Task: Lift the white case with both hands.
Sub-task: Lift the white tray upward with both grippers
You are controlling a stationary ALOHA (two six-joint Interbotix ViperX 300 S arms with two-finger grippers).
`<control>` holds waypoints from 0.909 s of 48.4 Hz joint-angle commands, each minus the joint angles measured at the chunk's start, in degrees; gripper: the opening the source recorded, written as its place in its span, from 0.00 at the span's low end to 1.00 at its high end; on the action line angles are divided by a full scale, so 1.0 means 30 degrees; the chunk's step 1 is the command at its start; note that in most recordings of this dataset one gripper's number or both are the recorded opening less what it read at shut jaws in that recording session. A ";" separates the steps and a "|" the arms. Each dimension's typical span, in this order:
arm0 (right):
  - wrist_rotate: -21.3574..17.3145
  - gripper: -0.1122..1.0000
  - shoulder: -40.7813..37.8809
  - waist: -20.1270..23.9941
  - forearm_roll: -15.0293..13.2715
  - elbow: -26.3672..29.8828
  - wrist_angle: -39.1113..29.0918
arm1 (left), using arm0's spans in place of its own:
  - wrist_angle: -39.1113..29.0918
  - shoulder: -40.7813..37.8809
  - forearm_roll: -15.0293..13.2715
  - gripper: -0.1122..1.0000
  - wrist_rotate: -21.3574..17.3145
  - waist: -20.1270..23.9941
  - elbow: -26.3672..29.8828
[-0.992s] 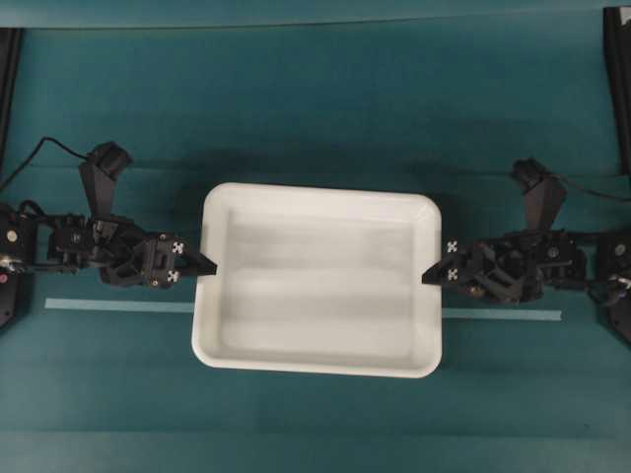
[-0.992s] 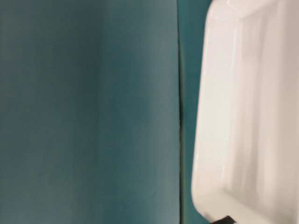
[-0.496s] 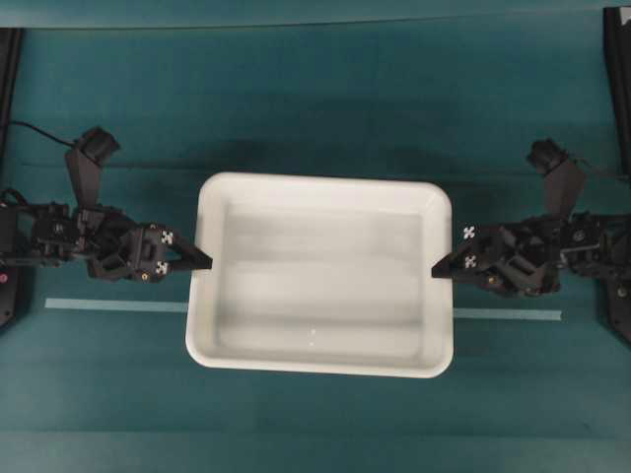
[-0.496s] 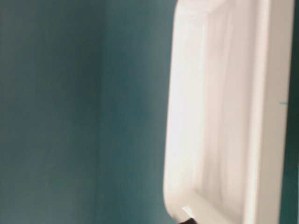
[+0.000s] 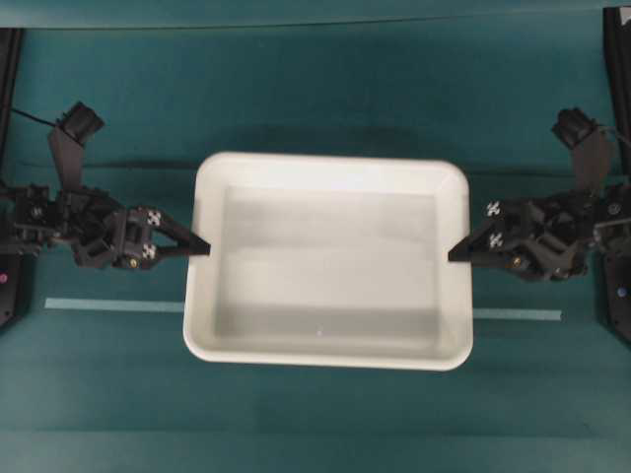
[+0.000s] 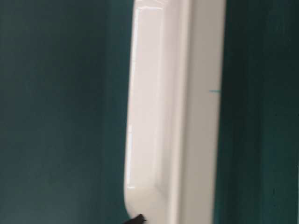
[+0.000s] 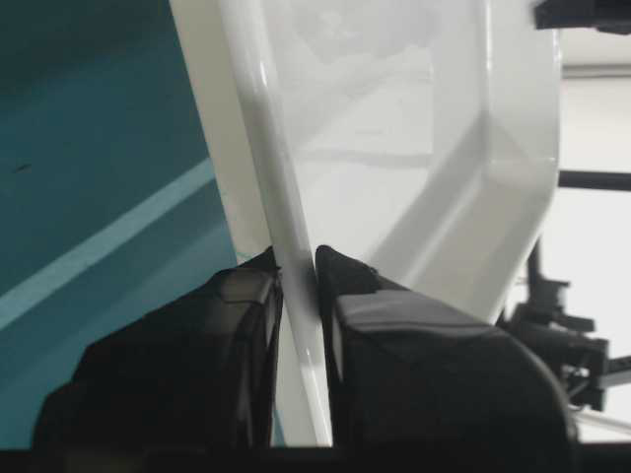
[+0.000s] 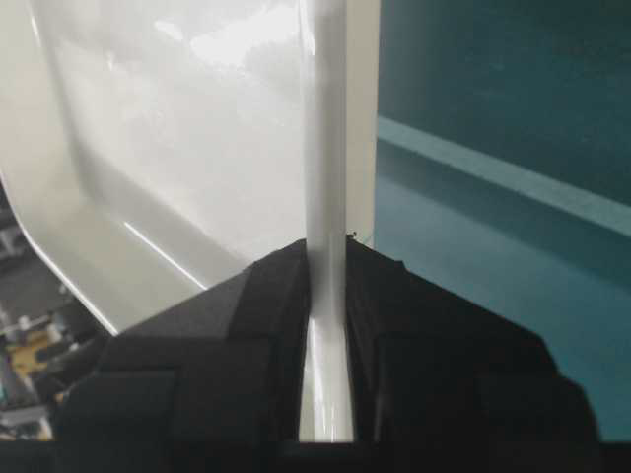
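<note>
The white case [image 5: 325, 261] sits mid-scene above the teal tabletop [image 5: 325, 79], the left pincer [image 5: 200, 248] clamped on its left rim and the right pincer [image 5: 456, 255] on its right. The lift looks underway; next both arms should rise evenly, keeping it level.

Bare teal table [image 5: 315, 99] lies open around the white case [image 5: 325, 261]; only a flat tape strip [image 5: 113, 305] crosses it.
</note>
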State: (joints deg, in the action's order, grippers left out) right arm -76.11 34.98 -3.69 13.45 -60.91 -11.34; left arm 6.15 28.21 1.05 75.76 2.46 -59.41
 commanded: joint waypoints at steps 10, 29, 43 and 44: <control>0.0029 0.21 0.1260 -0.0205 -0.0088 0.1172 -0.1318 | -0.1025 0.1084 0.0029 0.19 -0.0059 0.0176 0.1230; -0.0088 0.21 0.2402 -0.0234 -0.0088 0.2959 -0.3691 | -0.2461 0.2168 0.0029 0.18 0.0146 0.0176 0.2549; -0.0527 0.21 0.3457 -0.0410 -0.0088 0.4160 -0.4863 | -0.3252 0.2812 0.0029 0.18 0.0557 0.0146 0.3545; -0.0527 0.21 0.3545 -0.0439 -0.0088 0.4277 -0.5010 | -0.3311 0.2871 0.0029 0.18 0.0557 0.0146 0.3633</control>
State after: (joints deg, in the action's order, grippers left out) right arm -77.61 45.70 -4.57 13.27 -50.80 -25.93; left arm -3.69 36.74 0.97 77.34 3.16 -51.33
